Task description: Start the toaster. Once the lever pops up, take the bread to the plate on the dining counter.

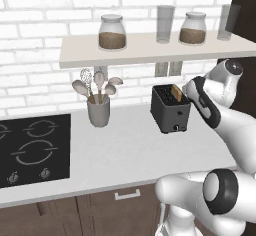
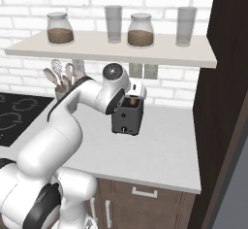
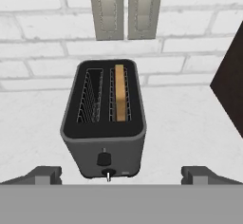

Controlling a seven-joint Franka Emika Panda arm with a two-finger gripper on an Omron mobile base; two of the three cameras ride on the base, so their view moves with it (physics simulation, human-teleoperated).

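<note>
End effector fingertips in view

Two base views flanking the arm, sharing the toaster, hand view close above it

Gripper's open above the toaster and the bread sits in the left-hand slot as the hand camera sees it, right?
Not quite. In the hand view the bread stands in the right-hand slot of the toaster; the left slot is empty. The gripper is open above it, as you said.
</note>
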